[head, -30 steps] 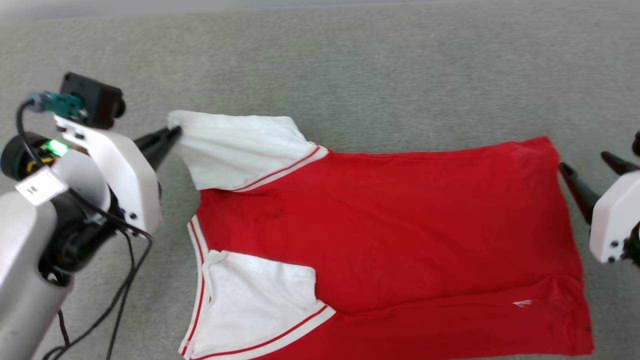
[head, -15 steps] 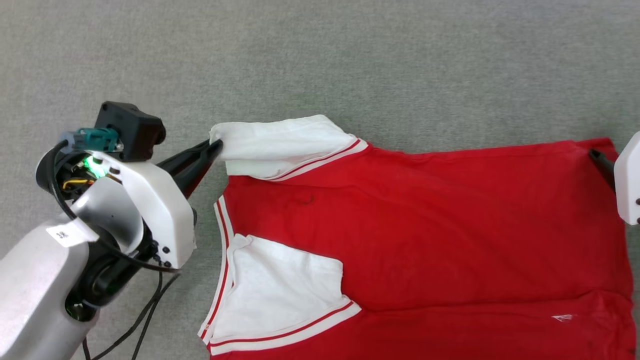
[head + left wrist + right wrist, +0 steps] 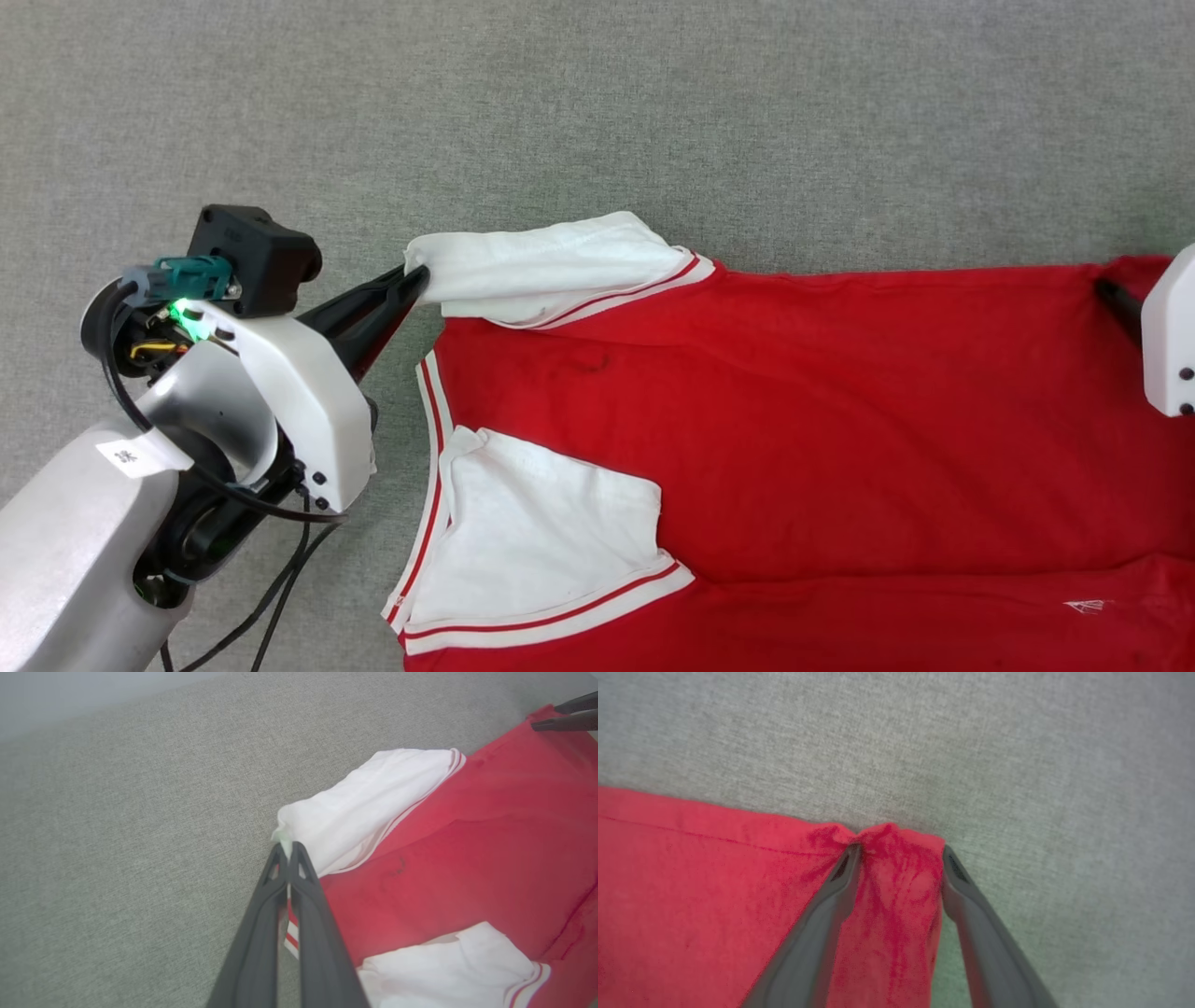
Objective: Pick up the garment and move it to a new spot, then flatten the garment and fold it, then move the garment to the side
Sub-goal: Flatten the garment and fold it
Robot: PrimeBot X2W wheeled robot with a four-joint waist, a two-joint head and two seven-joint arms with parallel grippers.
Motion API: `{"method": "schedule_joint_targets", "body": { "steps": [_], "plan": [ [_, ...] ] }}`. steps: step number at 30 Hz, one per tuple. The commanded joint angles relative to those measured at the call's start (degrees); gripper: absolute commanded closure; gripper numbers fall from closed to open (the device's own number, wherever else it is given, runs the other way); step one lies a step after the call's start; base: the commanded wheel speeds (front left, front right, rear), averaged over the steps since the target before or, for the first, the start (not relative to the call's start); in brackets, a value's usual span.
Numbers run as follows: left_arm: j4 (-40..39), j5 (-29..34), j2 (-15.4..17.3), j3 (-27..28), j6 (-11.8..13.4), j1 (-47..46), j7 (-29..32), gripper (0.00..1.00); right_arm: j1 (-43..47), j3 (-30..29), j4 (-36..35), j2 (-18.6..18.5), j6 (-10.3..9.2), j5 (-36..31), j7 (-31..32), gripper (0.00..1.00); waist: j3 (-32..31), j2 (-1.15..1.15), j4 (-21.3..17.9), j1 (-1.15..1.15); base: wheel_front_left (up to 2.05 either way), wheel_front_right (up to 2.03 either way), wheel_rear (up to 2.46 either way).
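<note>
The garment [image 3: 794, 420] lies spread on a grey fabric surface, plain red side up, its collar toward my left arm. Its near white sleeve [image 3: 541, 541] is folded in onto the red body. My left gripper [image 3: 415, 278] is shut on the tip of the far white sleeve [image 3: 551, 266]; the left wrist view shows the closed gripper [image 3: 288, 848] pinching the sleeve's edge [image 3: 355, 807]. My right gripper [image 3: 900, 851] is open, one finger on each side of the bunched far hem corner [image 3: 896, 877]. One of its fingers [image 3: 1116, 303] shows at the right edge of the head view.
The grey woven surface [image 3: 653, 112] runs on all sides of the garment, with bare room beyond it and to its left. Black cables [image 3: 271, 597] hang from my left arm by the collar. A pale strip [image 3: 70, 695] borders the surface in the left wrist view.
The head camera has shifted, sliding the whole picture right. The held far sleeve has narrowed and bunched. The right gripper, earlier just off the hem, now straddles the hem corner.
</note>
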Motion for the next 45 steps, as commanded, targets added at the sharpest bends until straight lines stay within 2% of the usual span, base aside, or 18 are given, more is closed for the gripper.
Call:
{"method": "schedule_joint_targets", "body": {
  "steps": [1, 9, 22, 28, 34, 45],
  "plan": [
    [0.4, -0.3, -0.3, 0.1, -0.2, 0.0, -0.5, 1.0, 0.9, 1.1, 2.3, 1.9, -0.01, 0.1, -0.6, 1.0, 0.0, 0.0, 0.0, 0.0, 0.0, 0.0, 0.0],
    [3.6, -0.5, -0.9, 0.5, -0.5, 0.8, -2.9, 1.0, -1.6, -2.6, 4.9, 2.9, -0.05, 1.2, -8.7, 1.0, -2.4, 0.0, -0.7, 0.0, 0.0, 0.0, 0.0],
    [6.3, -1.2, -1.2, 0.2, -0.2, 4.1, -5.4, 1.0, 2.8, -6.7, 3.6, 3.8, -0.04, 3.8, -16.1, 1.0, -8.9, 0.0, -2.6, 0.0, 0.0, 0.0, 0.0],
    [5.1, -0.9, -1.3, -1.1, 0.6, 7.7, -5.9, 1.0, 8.2, -9.4, 0.9, 4.7, -0.04, 5.7, -20.2, 1.0, -12.3, 0.0, -2.4, 0.0, 0.0, 0.0, 0.0],
    [2.8, -1.0, -0.9, -2.6, 2.4, 13.4, -6.6, 1.0, 16.1, -11.4, -3.1, 5.5, -0.03, 7.8, -22.6, 1.0, -15.2, 0.0, -1.8, 0.0, 0.0, 0.0, 0.0],
    [1.4, -2.1, -0.1, -4.9, 5.2, 23.5, -7.9, 1.0, 29.8, -12.7, -9.9, 5.7, -0.03, 13.5, -20.3, 1.0, -17.7, 0.0, -1.3, 0.0, 0.0, 0.0, 0.0]
  ]
}}
